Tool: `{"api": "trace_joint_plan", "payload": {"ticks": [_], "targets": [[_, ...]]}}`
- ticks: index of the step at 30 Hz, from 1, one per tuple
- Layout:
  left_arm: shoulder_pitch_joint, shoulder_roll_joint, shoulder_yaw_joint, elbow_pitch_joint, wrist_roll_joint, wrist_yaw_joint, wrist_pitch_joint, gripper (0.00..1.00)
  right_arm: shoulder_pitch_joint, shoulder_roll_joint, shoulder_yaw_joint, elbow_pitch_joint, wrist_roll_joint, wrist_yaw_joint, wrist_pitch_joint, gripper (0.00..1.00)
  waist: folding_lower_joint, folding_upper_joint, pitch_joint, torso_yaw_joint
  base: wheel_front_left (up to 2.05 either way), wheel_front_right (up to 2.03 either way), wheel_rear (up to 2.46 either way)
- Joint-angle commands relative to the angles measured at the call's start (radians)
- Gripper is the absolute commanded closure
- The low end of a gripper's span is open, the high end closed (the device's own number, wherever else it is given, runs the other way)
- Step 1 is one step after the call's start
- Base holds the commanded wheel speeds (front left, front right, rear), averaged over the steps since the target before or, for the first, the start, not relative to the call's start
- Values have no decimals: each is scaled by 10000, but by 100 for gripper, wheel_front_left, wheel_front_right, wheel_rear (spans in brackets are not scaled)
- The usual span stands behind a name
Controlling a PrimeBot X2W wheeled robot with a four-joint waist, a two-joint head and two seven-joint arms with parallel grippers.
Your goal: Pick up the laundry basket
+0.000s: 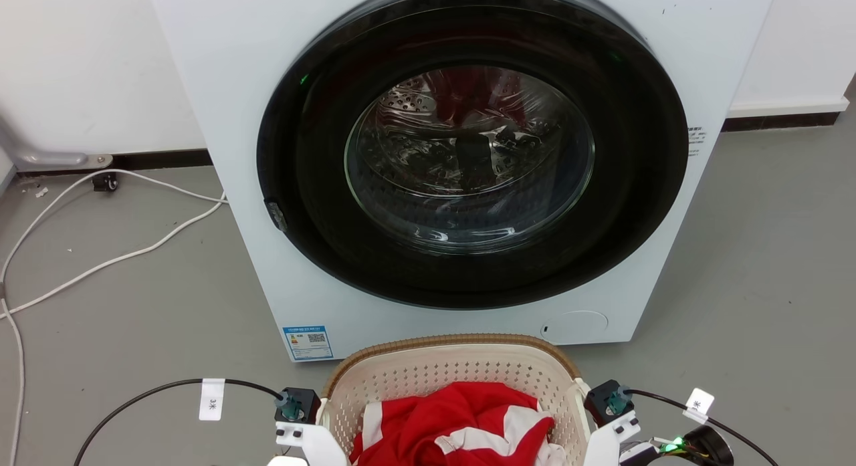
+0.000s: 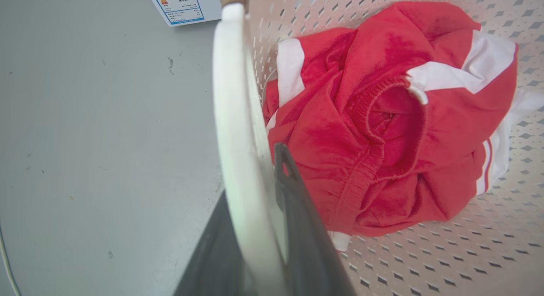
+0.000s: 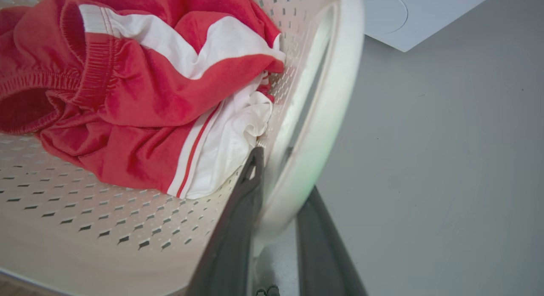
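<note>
You've got the laundry basket [image 1: 435, 376] on the floor [image 1: 134, 305] against the washer's [image 1: 221, 85] front bottom edge, left gripper [image 2: 250, 177] and right gripper [image 3: 284, 173] each clamped on a white side handle [image 2: 236, 117], red clothes [image 1: 461, 419] inside.

Washer [image 1: 214, 85] close before laundry basket [image 1: 455, 371], gap seemingly slim, floor [image 1: 769, 265] open sideways

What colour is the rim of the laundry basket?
Brown, woven-look rim on the cream laundry basket; clearest in the head view.
</note>
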Motion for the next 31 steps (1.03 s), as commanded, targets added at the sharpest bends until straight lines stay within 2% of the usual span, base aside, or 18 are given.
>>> {"api": "trace_joint_plan", "payload": {"ticks": [1, 31], "targets": [[-93, -65, -68, -125, 18, -135, -109, 100, -73, 99, 88, -27, 12, 130, -55, 100, 0, 0, 1, 4, 0, 0, 0], [-65, -63, -243, -125, -236, -116, -172, 100, -174, 109, 390, 20, 217, 131, -100, 100, 0, 0, 77, 2, 0, 0, 0]]}}
